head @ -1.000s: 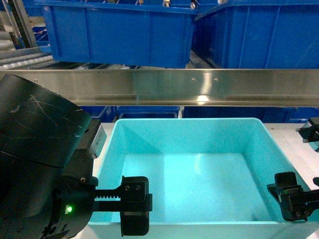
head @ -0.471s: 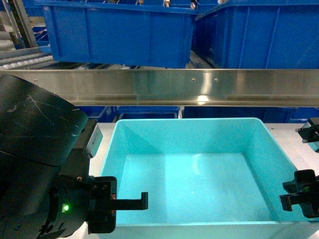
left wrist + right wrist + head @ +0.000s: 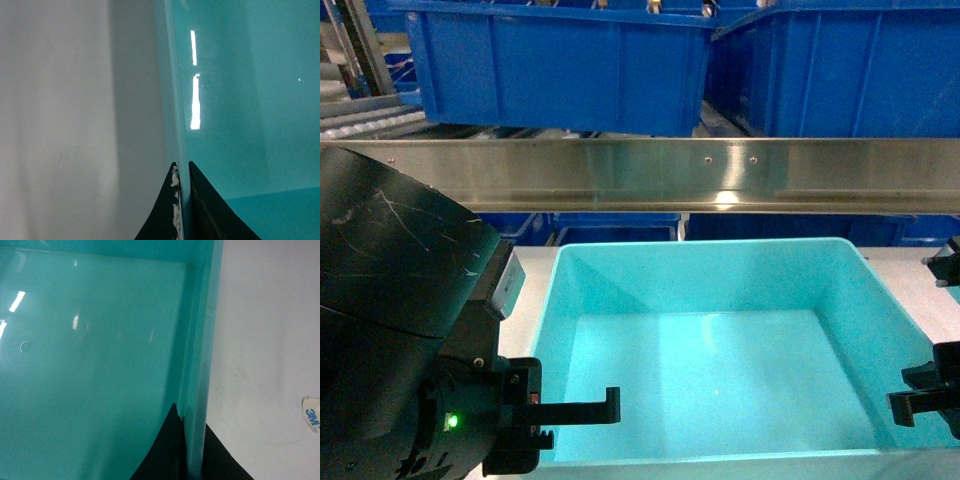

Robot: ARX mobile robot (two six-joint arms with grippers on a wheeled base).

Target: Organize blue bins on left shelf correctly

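Up close, the left gripper (image 3: 181,200) pinches the left wall of the turquoise bin (image 3: 720,370) and the right gripper (image 3: 192,450) clamps the right wall — the tub sits between them on the white tabletop (image 3: 60,125). Lifting evenly should keep it level. Beyond the hands runs the steel shelf bar (image 3: 650,175) — royal-blue crates (image 3: 560,65) above.

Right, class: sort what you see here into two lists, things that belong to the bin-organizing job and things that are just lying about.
Part of the job:
- turquoise bin, empty
- left gripper, fingers pinching the bin's left wall
- right gripper, fingers pinching the bin's right wall
- steel shelf bar

Just lying about:
- royal-blue crates on the rack
- white tabletop
- scrap of 3M tape
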